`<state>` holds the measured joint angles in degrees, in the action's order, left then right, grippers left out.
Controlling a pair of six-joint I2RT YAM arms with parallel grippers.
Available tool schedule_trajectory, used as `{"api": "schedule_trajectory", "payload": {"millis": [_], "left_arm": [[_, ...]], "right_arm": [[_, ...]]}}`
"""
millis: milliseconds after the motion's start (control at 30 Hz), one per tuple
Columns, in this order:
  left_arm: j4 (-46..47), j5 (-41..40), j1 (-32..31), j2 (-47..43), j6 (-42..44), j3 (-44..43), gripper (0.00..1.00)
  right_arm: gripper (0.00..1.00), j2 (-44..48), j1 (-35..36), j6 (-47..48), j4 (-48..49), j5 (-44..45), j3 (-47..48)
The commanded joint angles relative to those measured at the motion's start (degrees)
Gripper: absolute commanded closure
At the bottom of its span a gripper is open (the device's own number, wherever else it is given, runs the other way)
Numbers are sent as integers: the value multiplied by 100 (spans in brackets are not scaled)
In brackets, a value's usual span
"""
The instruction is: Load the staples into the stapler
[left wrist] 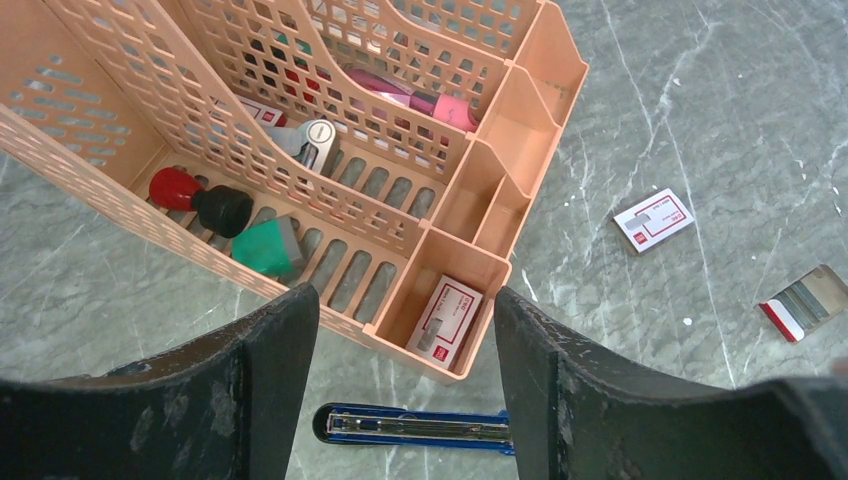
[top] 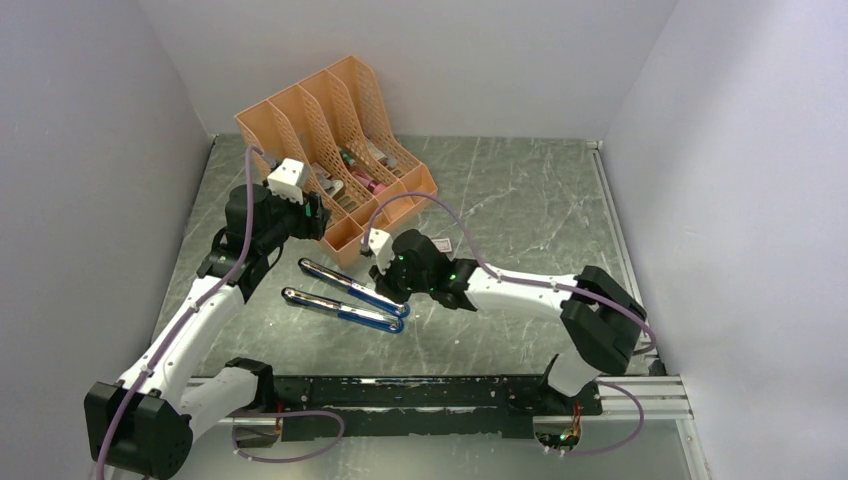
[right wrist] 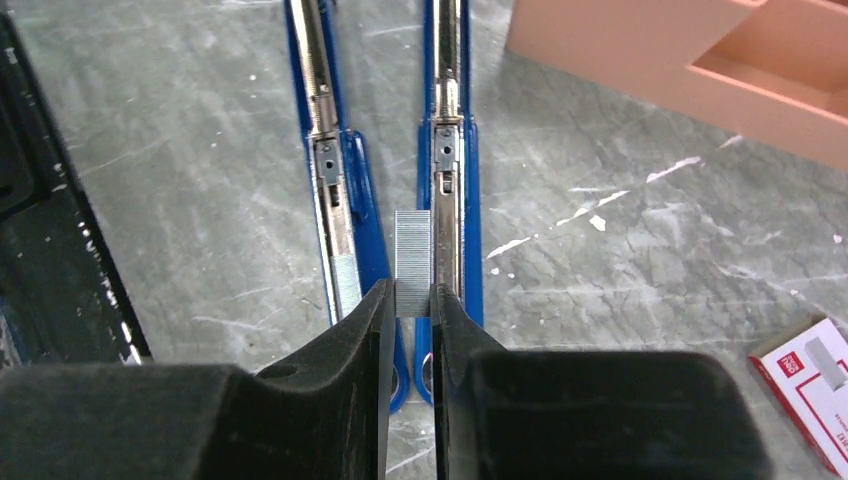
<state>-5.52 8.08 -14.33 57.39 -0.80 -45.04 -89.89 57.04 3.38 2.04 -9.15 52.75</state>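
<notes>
Staples (right wrist: pixel 412 262): flat, ribbed, silvery-grey metal block, pinched at its near end by the narrowly parted right fingers (right wrist: pixel 355 340). Position: between the two blue, chrome-railed staplers, opened flat on the grey marbled surface (right wrist: pixel 620 250). Just beyond: perforated peach plastic organizer (left wrist: pixel 480 190), with a white-and-red box (left wrist: pixel 445 322) in its front compartment. Left fingers (left wrist: pixel 270 370) spread wide, empty, above that corner. Loose on the surface nearby: second box (left wrist: pixel 652 220).

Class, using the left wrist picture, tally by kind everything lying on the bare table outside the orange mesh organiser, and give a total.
Blue metal stapler: 1
Small white-and-red cardboard box: 1
Flat red-edged piece with grey stripes: 1
Total: 3
</notes>
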Motion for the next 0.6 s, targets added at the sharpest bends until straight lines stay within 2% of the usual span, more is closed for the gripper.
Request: {"api": "schedule_trajectory", "payload": {"millis": [0, 367, 567], "left_arm": [[81, -119, 59, -20, 62, 65, 30], [84, -183, 61, -28, 96, 82, 31], [60, -285, 58, -38, 89, 83, 31]], "right_arm": [[99, -315, -40, -341, -810, 396, 425], [100, -757, -58, -539, -1351, 413, 901], [100, -801, -59, -583, -1313, 465, 913]]}}
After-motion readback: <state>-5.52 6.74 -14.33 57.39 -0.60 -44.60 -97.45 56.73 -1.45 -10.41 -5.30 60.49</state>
